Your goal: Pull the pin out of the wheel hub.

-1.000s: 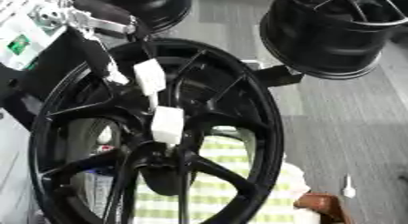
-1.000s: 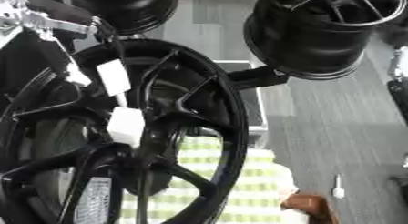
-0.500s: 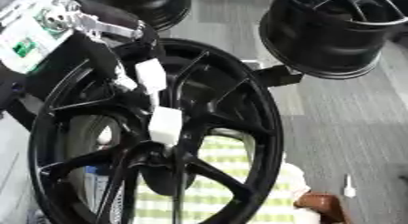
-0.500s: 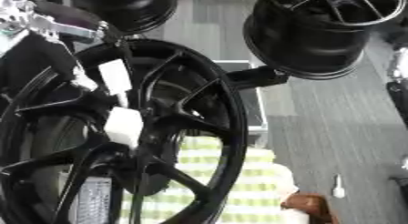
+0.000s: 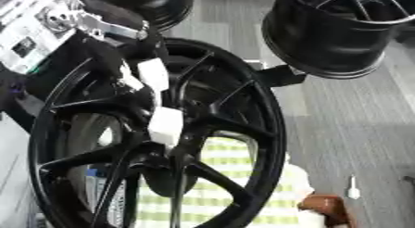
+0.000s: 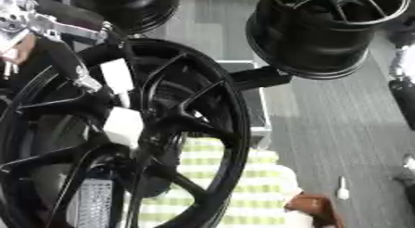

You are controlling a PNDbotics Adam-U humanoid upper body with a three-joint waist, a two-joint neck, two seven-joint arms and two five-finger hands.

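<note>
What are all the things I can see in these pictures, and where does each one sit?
Wheel: one, black, spoked, filling the left and centre.
Block-headed pegs: two, white, on the wheel's spokes near its middle.
Other wheels: two, black, at the top, one right, one left of centre.
Cloth: one, green and white checked, under the big wheel.
Small white object: one, on the grey floor, lower right.
Brown object: one, bottom right.
Pin: one of the white pegs.
Robot's left hand: one, black and silver, top left by the wheel's rim.

Black spoked wheel hub fills left; white block-headed pegs on spokes. Left hand at upper rim. Second black wheel upper right.
</note>
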